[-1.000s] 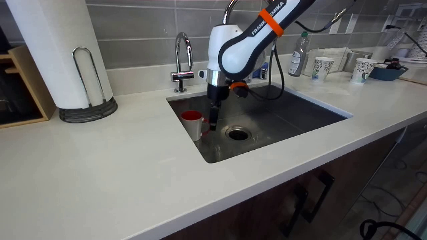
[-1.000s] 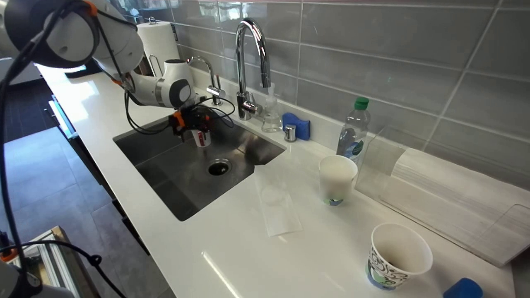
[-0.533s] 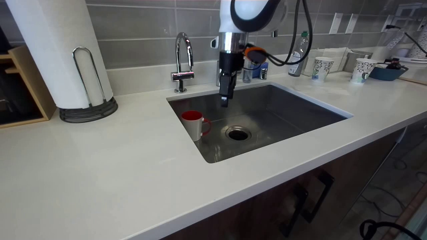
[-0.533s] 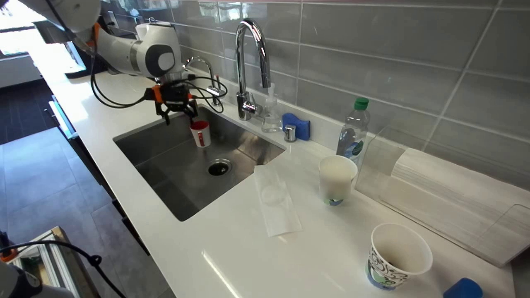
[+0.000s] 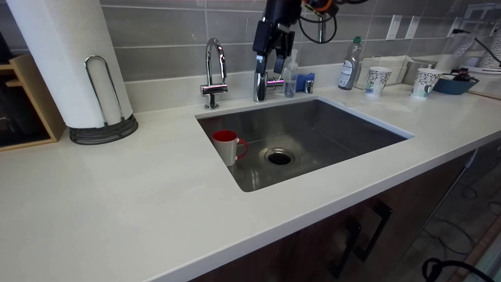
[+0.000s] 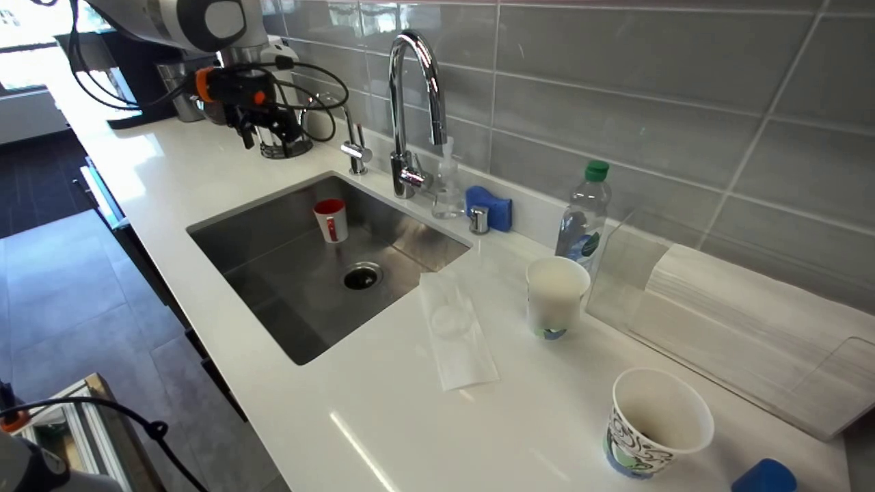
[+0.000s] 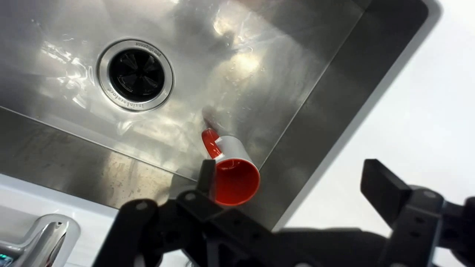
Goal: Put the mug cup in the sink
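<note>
The red-and-white mug (image 7: pixel 237 170) is where the task wants it: upright in the steel sink (image 6: pixel 273 294), in the corner toward the back edge of the table (image 5: pixel 117 203) and the paper-towel roll (image 5: pixel 68 66), its handle turned toward the drain (image 7: pixel 136 75). The claw (image 7: pixel 287 167) hangs well above it, released, fingers spread and nothing between them. What is left, I judge, is only to clear off: rise straight, leave the fingers apart, and swing aside once high, over the front edge rather than the back.

That back edge is the crowded one. The small chrome tap (image 5: pixel 214 89) and the gooseneck faucet (image 6: pixel 397 102) stand there, close to the sink, and could snag a low sideways move; past them come a pump bottle (image 6: pixel 448 195), a blue sponge (image 6: pixel 502 212) and a green-capped dish-soap bottle (image 6: pixel 584 215). Two paper cups (image 6: pixel 639 447) sit well apart from the sink.
</note>
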You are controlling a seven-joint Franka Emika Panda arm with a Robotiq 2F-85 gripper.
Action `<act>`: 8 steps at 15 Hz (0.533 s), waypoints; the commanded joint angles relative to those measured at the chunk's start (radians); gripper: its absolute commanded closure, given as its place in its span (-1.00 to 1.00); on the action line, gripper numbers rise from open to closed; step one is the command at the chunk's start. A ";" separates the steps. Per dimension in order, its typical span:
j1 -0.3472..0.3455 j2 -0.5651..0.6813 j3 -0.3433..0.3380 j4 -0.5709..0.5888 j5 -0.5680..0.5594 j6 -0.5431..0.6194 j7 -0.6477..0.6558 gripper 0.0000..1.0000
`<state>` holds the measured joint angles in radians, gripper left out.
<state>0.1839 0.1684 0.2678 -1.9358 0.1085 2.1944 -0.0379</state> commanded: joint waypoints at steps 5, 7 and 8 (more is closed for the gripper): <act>0.038 -0.052 -0.012 0.003 0.002 -0.015 0.074 -1.00; 0.037 -0.047 -0.015 0.003 0.002 -0.015 0.072 -1.00; 0.037 -0.045 -0.017 0.003 0.002 -0.014 0.072 -1.00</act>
<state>0.2091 0.1226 0.2621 -1.9357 0.1096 2.1831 0.0340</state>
